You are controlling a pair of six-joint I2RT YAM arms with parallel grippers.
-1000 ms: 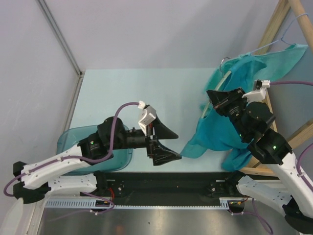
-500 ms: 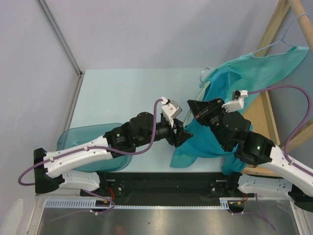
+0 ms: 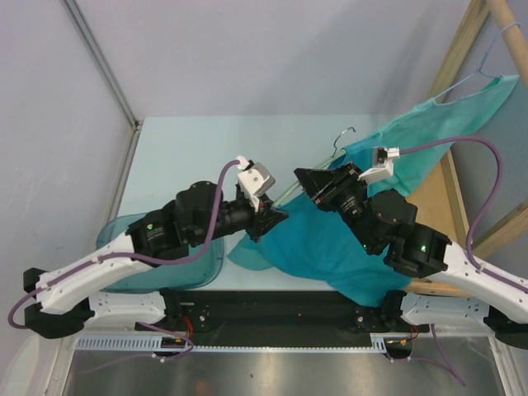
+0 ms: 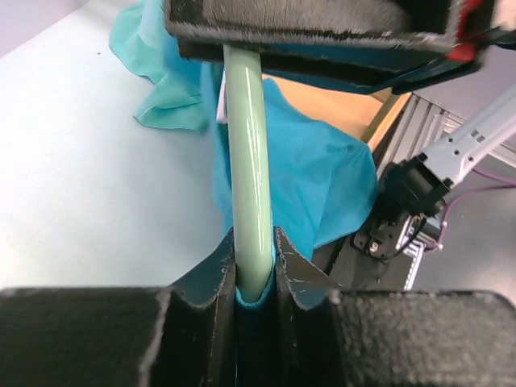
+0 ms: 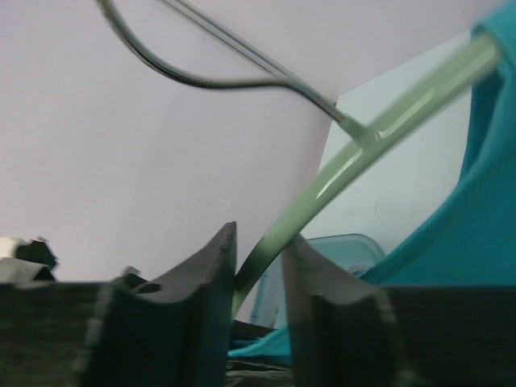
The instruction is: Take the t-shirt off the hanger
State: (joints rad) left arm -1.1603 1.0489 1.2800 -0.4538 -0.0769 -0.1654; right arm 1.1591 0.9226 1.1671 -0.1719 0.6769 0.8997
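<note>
The teal t-shirt (image 3: pixel 330 247) hangs over the table, still draped on a light green hanger (image 3: pixel 289 195) with a metal hook (image 3: pixel 342 136). My left gripper (image 3: pixel 271 219) is shut on the hanger's bar (image 4: pixel 246 161), with a strip of shirt fabric pinched under it (image 4: pixel 254 242). The shirt (image 4: pixel 322 177) hangs beyond. My right gripper (image 3: pixel 307 181) faces the left one. In its wrist view the hanger (image 5: pixel 387 121) runs slantwise through the gripper (image 5: pixel 260 242), whose jaws stand wider than the bar. The hook (image 5: pixel 201 81) and the shirt (image 5: pixel 476 210) show beyond.
A teal plastic bin (image 3: pixel 124 239) sits at the table's near left, under the left arm. A wooden rack frame (image 3: pixel 462 49) rises on the right with a blue wire hanger (image 3: pixel 487 49) on it. Bare pale table (image 3: pixel 206 148) lies behind the grippers.
The right arm swung left, dragging hanger and shirt over the table, and its jaws have loosened. The left gripper came in from the left and closed on the hanger bar.
</note>
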